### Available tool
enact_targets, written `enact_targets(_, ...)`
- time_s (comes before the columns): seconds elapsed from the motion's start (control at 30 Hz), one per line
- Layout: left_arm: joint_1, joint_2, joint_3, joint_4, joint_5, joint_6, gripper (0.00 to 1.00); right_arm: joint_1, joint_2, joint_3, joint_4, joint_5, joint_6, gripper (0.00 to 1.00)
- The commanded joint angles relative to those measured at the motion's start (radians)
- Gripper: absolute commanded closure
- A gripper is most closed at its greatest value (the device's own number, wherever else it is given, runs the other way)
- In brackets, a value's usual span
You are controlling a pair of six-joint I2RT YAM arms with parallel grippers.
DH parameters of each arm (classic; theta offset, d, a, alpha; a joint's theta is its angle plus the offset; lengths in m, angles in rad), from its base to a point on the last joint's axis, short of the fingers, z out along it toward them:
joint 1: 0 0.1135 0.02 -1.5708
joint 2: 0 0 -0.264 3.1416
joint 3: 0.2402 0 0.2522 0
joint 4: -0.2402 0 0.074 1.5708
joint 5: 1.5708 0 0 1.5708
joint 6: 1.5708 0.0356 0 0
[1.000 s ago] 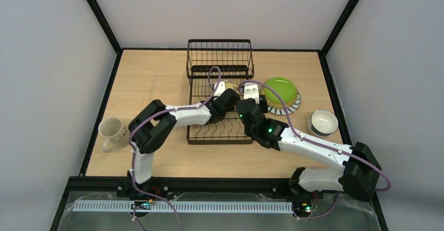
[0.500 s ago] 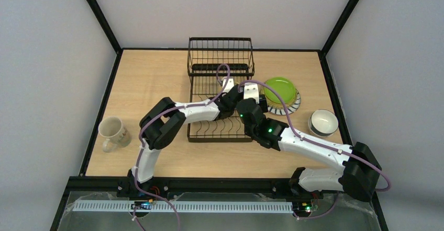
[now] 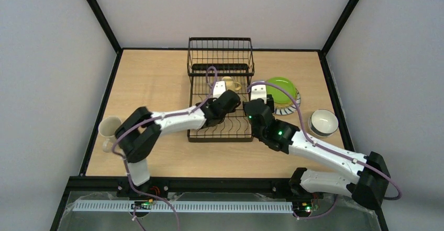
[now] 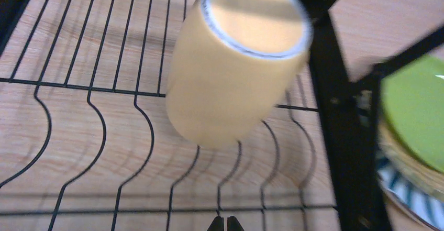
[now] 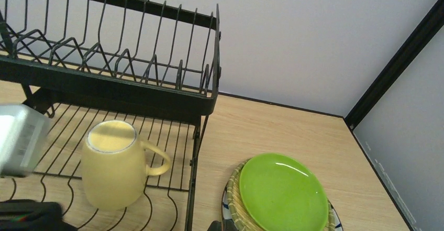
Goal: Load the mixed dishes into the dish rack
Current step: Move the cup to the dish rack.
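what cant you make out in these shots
- Top view: the left arm's elbow covers the near side of the cream mug.
- Right wrist view: the lime green plate covers the tan plate except its rim, and the bottom edge cuts both.
- Left wrist view: the pale yellow mug is blurred, and its handle is out of sight.
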Motion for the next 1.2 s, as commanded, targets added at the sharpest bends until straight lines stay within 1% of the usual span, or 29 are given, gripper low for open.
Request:
enact_targets(0.0,-0.071,-0.164,-0.066,-0.077,-0.074,-0.049,0.98,0.007,-0.038,0.006,-0.117,-0.058,-0.015,1.00)
enact_targets(0.1,-0.110,-0.270,-0.104,-0.161,-0.114,-0.095,0.98,0.007,-0.010,0.016,-0.167,-0.098,-0.027,1.00)
enact_targets(0.27,-0.163,-0.463,-0.188,-0.272,-0.161,-0.178,0.98,0.008,0.065,0.011,-0.168,-0.144,-0.055,1.00)
enact_targets(0.33,-0.174,-0.537,-0.218,-0.316,-0.174,-0.213,0.98,0.007,0.092,0.002,-0.137,-0.152,-0.069,1.00)
enact_targets(0.47,-0.192,-0.691,-0.266,-0.412,-0.202,-0.261,0.98,0.008,0.163,-0.025,-0.030,-0.171,-0.161,1.00)
enact_targets(0.67,-0.194,-0.880,-0.333,-0.489,-0.205,-0.303,0.98,0.008,0.321,0.022,0.103,-0.221,-0.287,1.00)
enact_targets(0.87,-0.194,-0.942,-0.326,-0.555,-0.217,-0.307,0.98,0.008,0.447,0.079,0.205,-0.323,-0.400,1.00)
enact_targets(1.03,-0.194,-0.970,-0.324,-0.571,-0.251,-0.323,0.98,0.015,0.578,0.142,0.286,-0.368,-0.520,1.00)
enact_targets(1.17,-0.193,-0.968,-0.304,-0.581,-0.269,-0.334,0.98,0.016,0.659,0.190,0.329,-0.376,-0.562,1.00)
